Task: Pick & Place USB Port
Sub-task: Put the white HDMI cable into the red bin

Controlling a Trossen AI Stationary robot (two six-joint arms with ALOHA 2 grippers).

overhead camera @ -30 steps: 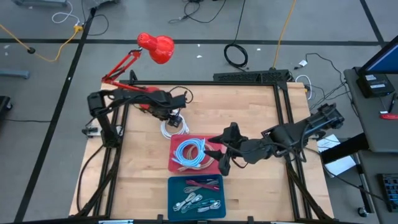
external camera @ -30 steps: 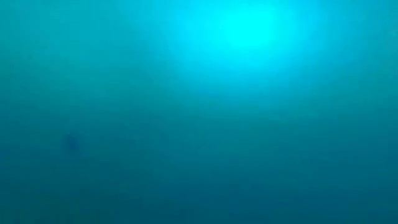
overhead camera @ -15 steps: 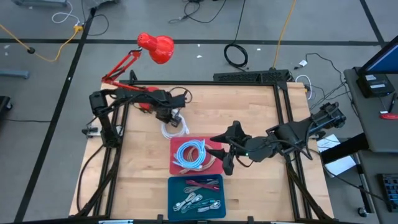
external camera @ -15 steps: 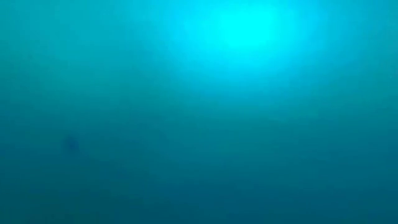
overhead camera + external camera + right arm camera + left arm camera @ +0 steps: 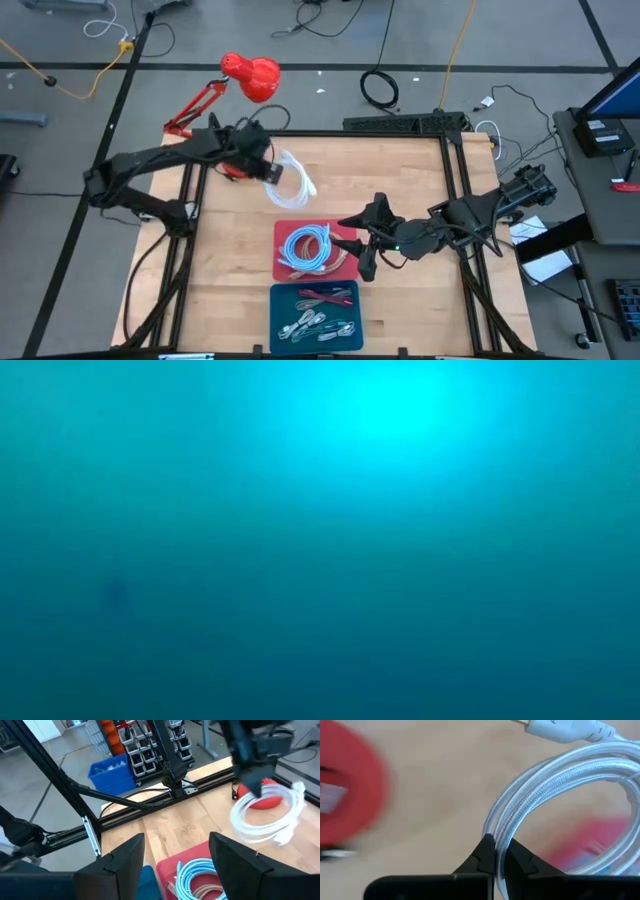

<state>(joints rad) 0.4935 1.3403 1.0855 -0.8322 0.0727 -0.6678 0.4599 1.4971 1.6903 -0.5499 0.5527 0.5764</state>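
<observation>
A coiled white cable (image 5: 291,177) is pinched in the left gripper (image 5: 270,172) and held above the bench (image 5: 420,190), near a red tray (image 5: 345,262) of blue cable. The right gripper (image 5: 362,245) is spread wide beside that tray. The low view shows only, perhaps, a blue blur.

Your left arm reaches in from the frame's left edge toward upper centre in the high view. Your left gripper (image 5: 268,170) sits there, fingers (image 5: 485,851) pinched tight on a white coiled USB cable (image 5: 560,785), lifted off the table. Your right arm extends from the right edge toward centre. Your right gripper (image 5: 362,240) hovers right of centre, fingers (image 5: 125,857) spread wide, holding nothing.
</observation>
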